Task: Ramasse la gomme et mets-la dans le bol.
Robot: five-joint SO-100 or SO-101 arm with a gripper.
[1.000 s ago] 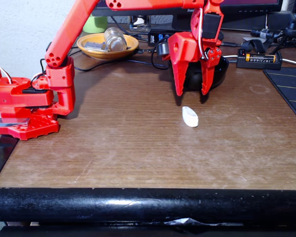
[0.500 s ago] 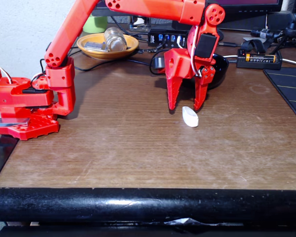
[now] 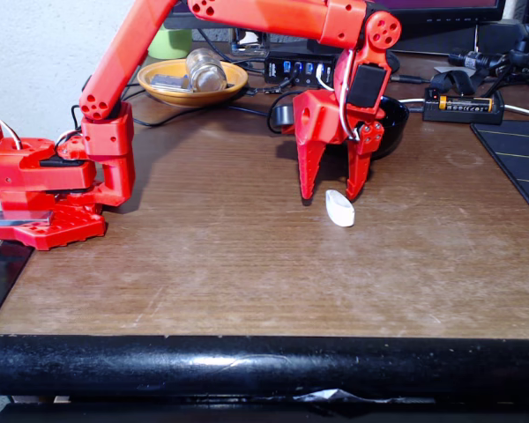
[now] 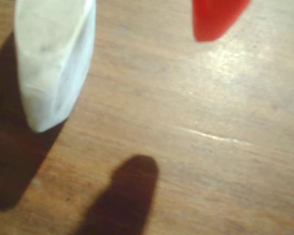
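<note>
**Gripper low over the table, eraser just in front of its tips**

From my fixed view, the biggest thing I see is the brown wooden table point(image 3: 203, 256), with a thick black bar point(image 3: 264, 366) running along its near edge. The red arm point(image 3: 123, 53) rises from its base point(image 3: 44, 189) at the left of that view, reaches across the top and bends down toward the middle of the table.

The gripper point(image 3: 331, 196) points downward with its two red fingers spread apart, nothing between them. Both tips are close to the wood, and I cannot tell whether they touch it.

Directly behind the gripper sits the black bowl point(image 3: 392, 128), mostly hidden by the fingers, so that I see mainly its right side. Farther back on the left is a shallow orange-yellow dish point(image 3: 172, 92) holding a glass jar point(image 3: 204, 69) on its side. At the right rear lies a black battery holder point(image 3: 463, 107) with a yellow cell in it, and a dark mat point(image 3: 520, 159) covers the right edge.

The eraser point(image 3: 339, 208) lies flat on the table, small and white, just in front of the gap between the fingertips and a little nearer the right one, apart from the bowl. In the wrist view the eraser point(image 4: 56, 58) fills the upper left, blurred, with one red fingertip point(image 4: 215, 19) at the top, clear of it.
</note>
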